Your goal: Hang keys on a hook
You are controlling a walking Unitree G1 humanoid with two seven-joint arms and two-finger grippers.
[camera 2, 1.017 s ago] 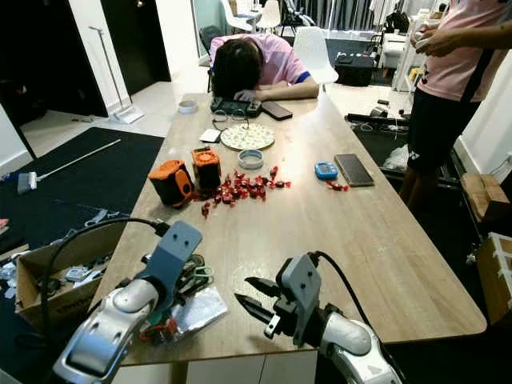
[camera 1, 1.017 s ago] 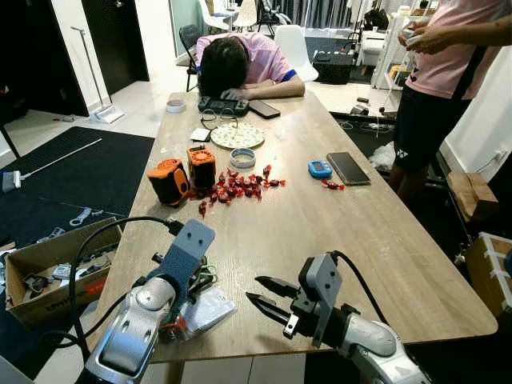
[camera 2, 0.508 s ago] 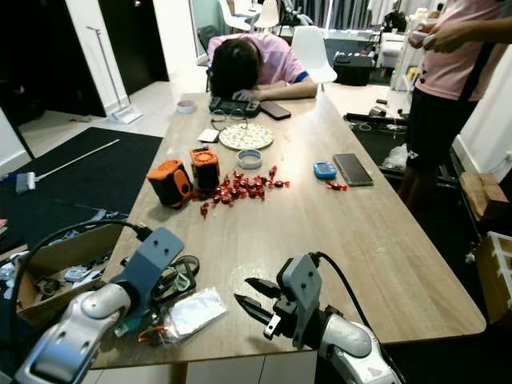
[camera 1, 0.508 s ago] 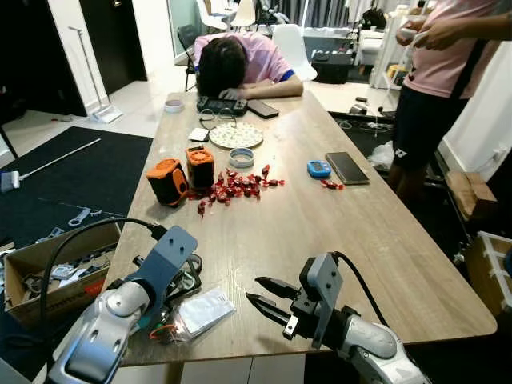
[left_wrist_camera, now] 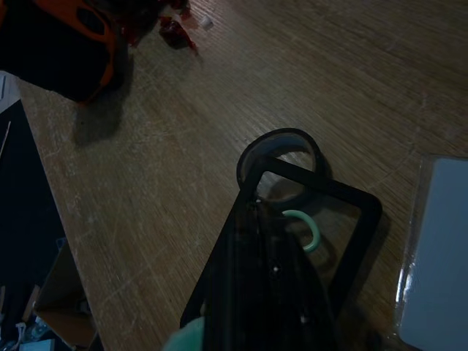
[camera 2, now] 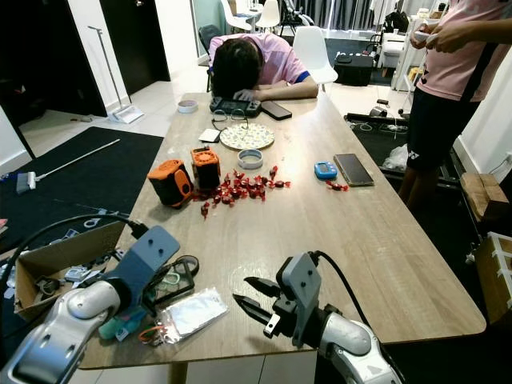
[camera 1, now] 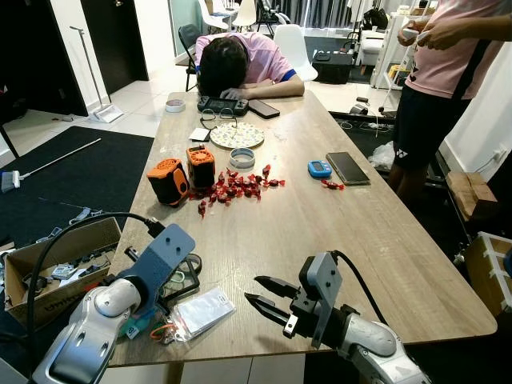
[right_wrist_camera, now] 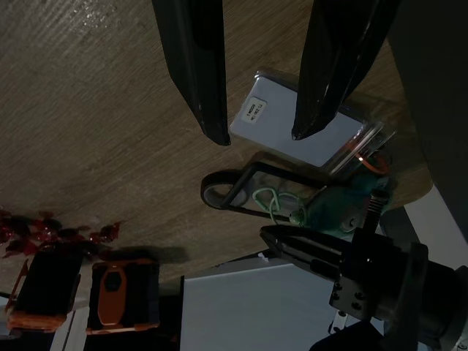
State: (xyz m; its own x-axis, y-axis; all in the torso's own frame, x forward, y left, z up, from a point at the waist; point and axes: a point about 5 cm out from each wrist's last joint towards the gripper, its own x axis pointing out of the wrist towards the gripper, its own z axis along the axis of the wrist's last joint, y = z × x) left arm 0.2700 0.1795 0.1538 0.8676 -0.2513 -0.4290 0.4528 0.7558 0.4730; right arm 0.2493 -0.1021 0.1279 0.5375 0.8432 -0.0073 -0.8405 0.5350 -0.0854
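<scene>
The key bundle [camera 1: 179, 276] lies near the table's front left corner: a black frame, a green ring [camera 2: 168, 278], a teal tag [camera 2: 120, 325] and an orange ring. Against it lies a clear plastic sleeve [camera 1: 201, 308]. My left arm [camera 1: 120, 300] reaches over the bundle from the left edge. The right wrist view catches my left gripper [right_wrist_camera: 272, 235] right beside the teal tag. My right gripper [camera 1: 253, 288] hovers open just above the wood, a short way right of the sleeve, pointing at it. Between its fingers [right_wrist_camera: 197, 80] the sleeve [right_wrist_camera: 300, 128] and the ring [right_wrist_camera: 272, 201] show.
Two orange tape measures [camera 1: 169, 180] and scattered red candies [camera 1: 236, 186] sit mid-table, with a plate [camera 1: 237, 135], a phone [camera 1: 347, 168] and a blue gadget [camera 1: 320, 169] beyond. One person [camera 1: 240, 64] slumps at the far end; another [camera 1: 448, 72] stands right. A cardboard box [camera 1: 48, 272] sits on the floor, left.
My left arm has drawn back toward the table's left edge, uncovering the key bundle and the plastic sleeve. The right gripper has stayed put and open.
</scene>
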